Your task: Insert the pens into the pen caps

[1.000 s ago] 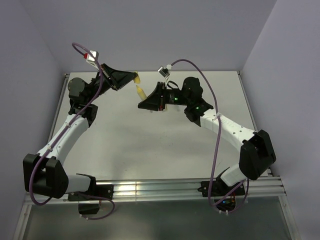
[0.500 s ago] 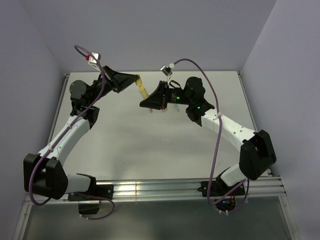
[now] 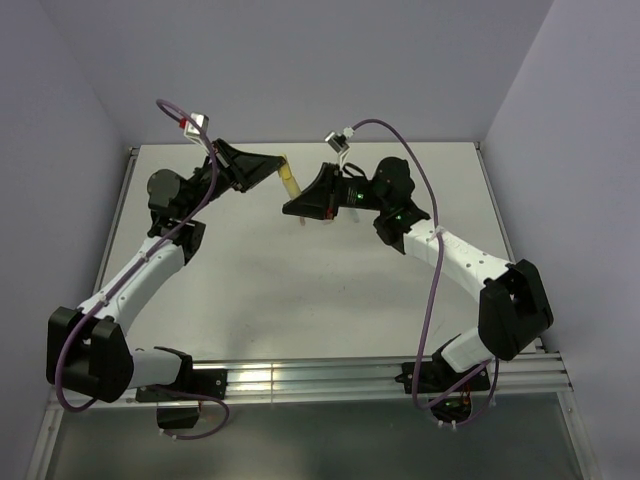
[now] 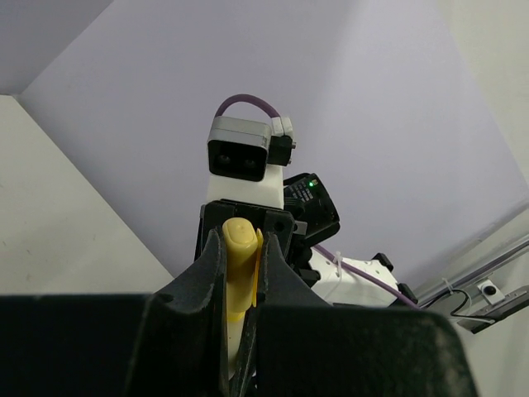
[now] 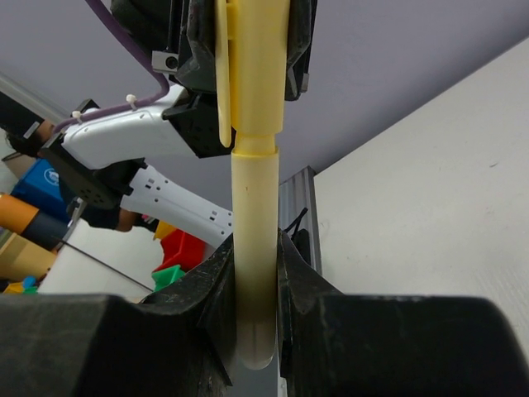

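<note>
Above the back of the table, my left gripper [image 3: 279, 164] is shut on a yellow pen cap [image 3: 284, 160]. My right gripper [image 3: 296, 198] is shut on a pale yellow pen [image 3: 290, 184]. Pen and cap meet end to end between the two grippers. In the right wrist view the pen [image 5: 254, 240] rises from my right gripper [image 5: 254, 277], and its upper end sits inside the cap [image 5: 252, 66]. In the left wrist view the cap [image 4: 240, 265] stands between the fingers of my left gripper [image 4: 242, 248], with the pen [image 4: 235, 337] below it. Other pens or caps show on the table, partly hidden by my right gripper.
The white table [image 3: 300, 280] is walled at the back and on both sides. A metal rail [image 3: 330, 378] runs along its near edge by the arm bases. Coloured bins [image 5: 178, 256] lie beyond the table edge in the right wrist view.
My left gripper has moved right with the cap, closing the gap to the pen. The right gripper has shifted only slightly. Cap and pen, apart a second ago, are now joined.
</note>
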`<state>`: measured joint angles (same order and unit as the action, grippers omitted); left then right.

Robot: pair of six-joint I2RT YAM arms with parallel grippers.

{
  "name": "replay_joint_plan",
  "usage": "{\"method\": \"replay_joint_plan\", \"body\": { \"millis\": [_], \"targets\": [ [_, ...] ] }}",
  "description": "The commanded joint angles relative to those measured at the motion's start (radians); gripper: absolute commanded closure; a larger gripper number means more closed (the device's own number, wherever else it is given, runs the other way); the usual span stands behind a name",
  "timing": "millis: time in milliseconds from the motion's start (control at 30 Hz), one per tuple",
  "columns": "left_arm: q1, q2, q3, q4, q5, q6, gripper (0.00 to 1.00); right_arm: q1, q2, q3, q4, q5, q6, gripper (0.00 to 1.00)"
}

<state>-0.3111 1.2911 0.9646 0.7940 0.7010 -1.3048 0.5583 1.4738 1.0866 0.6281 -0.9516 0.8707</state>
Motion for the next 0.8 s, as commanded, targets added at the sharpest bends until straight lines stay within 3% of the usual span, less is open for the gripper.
{"method": "replay_joint_plan", "body": {
  "millis": [0, 300, 767],
  "targets": [
    [-0.032, -0.024, -0.020, 0.102, 0.006, -0.020, 1.00, -0.008, -0.044, -0.005, 0.111, 0.014, 0.030, 1.00],
    [-0.103, -0.029, -0.046, 0.171, -0.021, -0.001, 1.00, -0.011, -0.055, -0.054, 0.237, 0.040, 0.108, 1.00],
    [-0.194, -0.038, 0.002, 0.090, 0.054, 0.073, 1.00, -0.020, -0.136, -0.063, 0.122, 0.099, -0.038, 1.00]
  ]
}}
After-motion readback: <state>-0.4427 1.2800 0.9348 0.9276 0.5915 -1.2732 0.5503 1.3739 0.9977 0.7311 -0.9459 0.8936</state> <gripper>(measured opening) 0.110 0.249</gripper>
